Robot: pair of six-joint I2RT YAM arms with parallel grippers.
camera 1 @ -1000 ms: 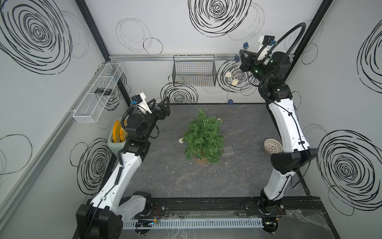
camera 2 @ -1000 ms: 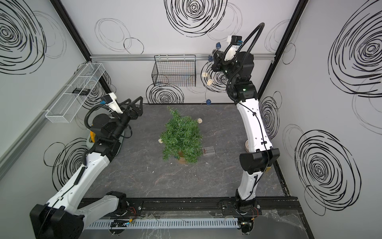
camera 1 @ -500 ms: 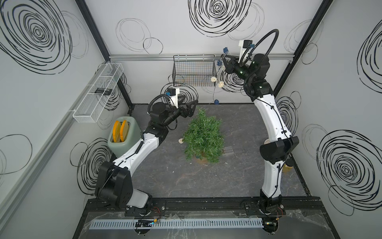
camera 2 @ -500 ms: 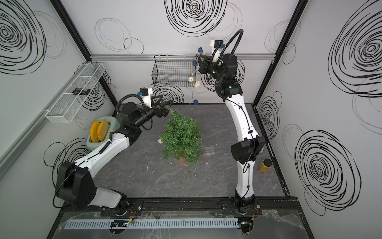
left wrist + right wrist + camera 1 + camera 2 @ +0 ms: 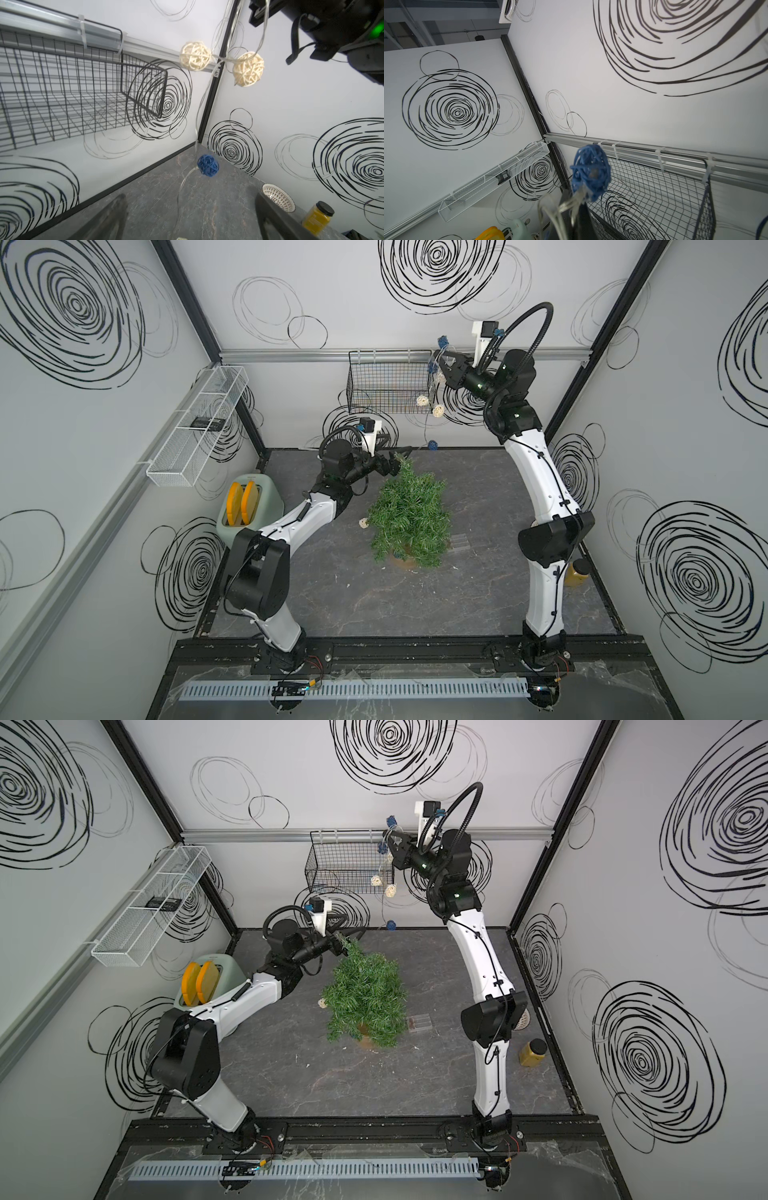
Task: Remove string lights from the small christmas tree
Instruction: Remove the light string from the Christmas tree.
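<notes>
In both top views the right claw (image 5: 446,364), raised beside the basket (image 5: 388,385), is clenched on the lights (image 5: 438,410), which dangle over the table's (image 5: 478,593) back edge. The tree (image 5: 409,518) stands mid-table with a cream ball (image 5: 364,523) at its side. The left claw (image 5: 395,459) gapes beside the treetop.

Left wrist: the fingers (image 5: 108,220) are spread, with wire running between them.

Right wrist: a blue ball (image 5: 589,172) sits at the clenched claw.

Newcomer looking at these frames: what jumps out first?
The right end effector, raised high by the black wire basket on the back wall, is shut on the string lights, whose cream and blue balls dangle toward the table. Below, the small christmas tree sits mid-table with the open left end effector at its tip, and one cream ball shows at the tree's side.
</notes>
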